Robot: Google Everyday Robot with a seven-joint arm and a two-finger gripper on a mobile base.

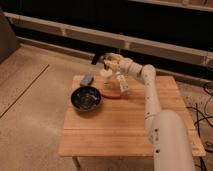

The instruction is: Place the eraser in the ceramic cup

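The eraser is seen lifted clear of the tabletop, held up near the far edge, with the jaws of the gripper opening. The ceramic cup stands just below and slightly to one side, close to the far edge. The pickup is judged done; the release is judged under way. A grey-blue flat piece lies by the far left corner, a dark bowl nearer the left edge, an orange item beside it. The arm is stretched from the near right corner across to the far edge
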